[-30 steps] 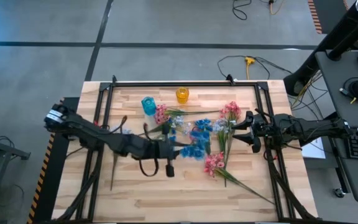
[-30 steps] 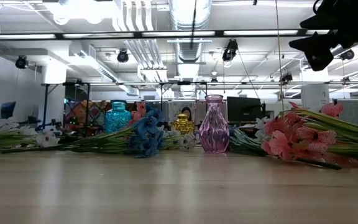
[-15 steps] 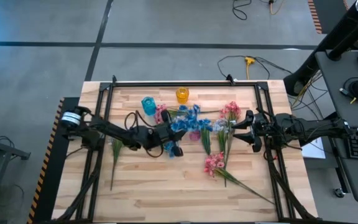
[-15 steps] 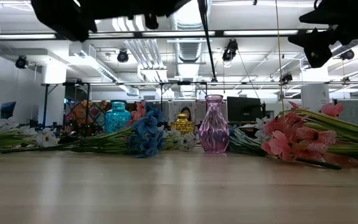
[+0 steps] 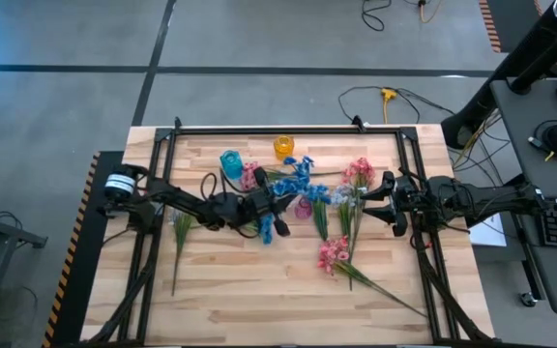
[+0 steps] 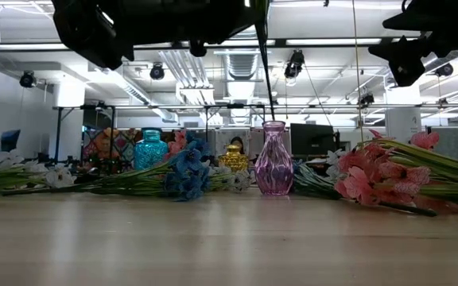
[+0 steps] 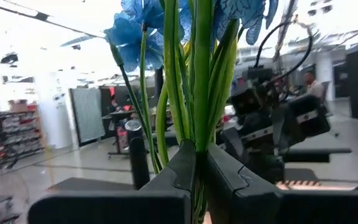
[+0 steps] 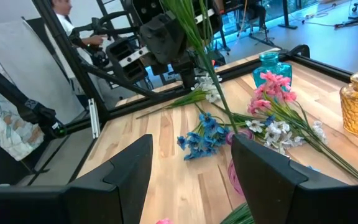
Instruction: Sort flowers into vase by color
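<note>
A spray of blue flowers [image 5: 293, 179] hung above the middle of the desk [image 5: 230, 300], just above centre in the overhead frame, its green stem clamped between the shut fingers of the left hand [image 5: 262, 205]. In the left wrist view the same stem [image 7: 199, 93] rose straight up from between the closed fingertips toward the upper middle of the frame. The step in hand looked like carrying a blue spray to the pink vase, and the blue vase [image 5: 230, 162] stood just up and to the left of the blooms, beside a yellow vase [image 5: 283, 147]. A pink vase [image 6: 273, 159] stood at the centre of the table-level frame, with the hanging stem right above its mouth there, though depth could not be told from that view. More flowers lay on the desk: pink ones [image 5: 333, 254] toward the lower right, and another blue bunch [image 6: 185, 173] left of centre. The next move probably called for lowering the stem end into the pink vase's narrow neck. The right hand [image 5: 383, 205] waited at the right of the desk, fingers apart and empty.
</note>
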